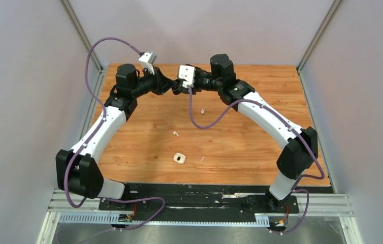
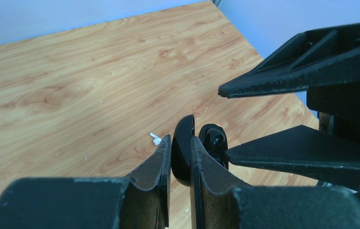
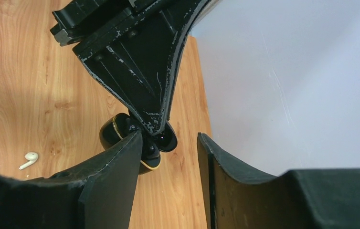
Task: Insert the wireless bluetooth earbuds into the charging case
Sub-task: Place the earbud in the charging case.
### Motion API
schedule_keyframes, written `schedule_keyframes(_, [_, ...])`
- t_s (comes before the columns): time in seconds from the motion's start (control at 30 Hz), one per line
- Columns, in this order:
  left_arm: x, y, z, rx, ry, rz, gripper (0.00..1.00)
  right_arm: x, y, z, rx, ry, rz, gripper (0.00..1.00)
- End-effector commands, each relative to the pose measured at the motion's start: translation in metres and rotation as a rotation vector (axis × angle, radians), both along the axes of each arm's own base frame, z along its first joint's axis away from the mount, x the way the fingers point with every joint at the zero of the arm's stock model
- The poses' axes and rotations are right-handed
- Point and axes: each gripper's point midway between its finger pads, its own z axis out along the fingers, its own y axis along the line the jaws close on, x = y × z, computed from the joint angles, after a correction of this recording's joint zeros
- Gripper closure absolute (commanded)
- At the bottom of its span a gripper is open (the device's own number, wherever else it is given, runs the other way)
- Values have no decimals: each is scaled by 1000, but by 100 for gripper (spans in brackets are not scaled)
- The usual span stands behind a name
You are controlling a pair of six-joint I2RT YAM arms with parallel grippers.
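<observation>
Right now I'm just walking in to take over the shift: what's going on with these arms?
The left claw is pinching an open black charging case at the far side of the table. The right claw hangs open right beside it, gripping nothing. A white case and loose white earbuds lie on the wood nearer the bases.

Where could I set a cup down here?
Bare wood: the far right corner of the table beyond the right arm, and between white case and left arm. Crowded: far middle, where left pincer and right pincer meet at the black charging case.
</observation>
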Motion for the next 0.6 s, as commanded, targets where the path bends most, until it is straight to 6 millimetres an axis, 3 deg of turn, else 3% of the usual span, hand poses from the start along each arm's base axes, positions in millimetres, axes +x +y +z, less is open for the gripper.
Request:
schedule_keyframes(0.0, [-7,0,26,6,-111,-29,100,-6,-23,36,112,92,-36,47])
schedule_keyframes(0.13, [-10,-4,28,38,-161,-85,100,-6,-48,41,204,342,-57,39])
schedule_keyframes(0.3, [-19,-17,40,23,-236,-203,100,-25,-69,15,222,721,50,49])
schedule_keyframes(0.43, [-24,-27,51,2,-310,-300,100,-42,-70,3,202,902,192,49])
schedule_keyframes(0.57, [-19,-34,59,-28,-339,-333,100,-49,-61,-1,187,988,278,41])
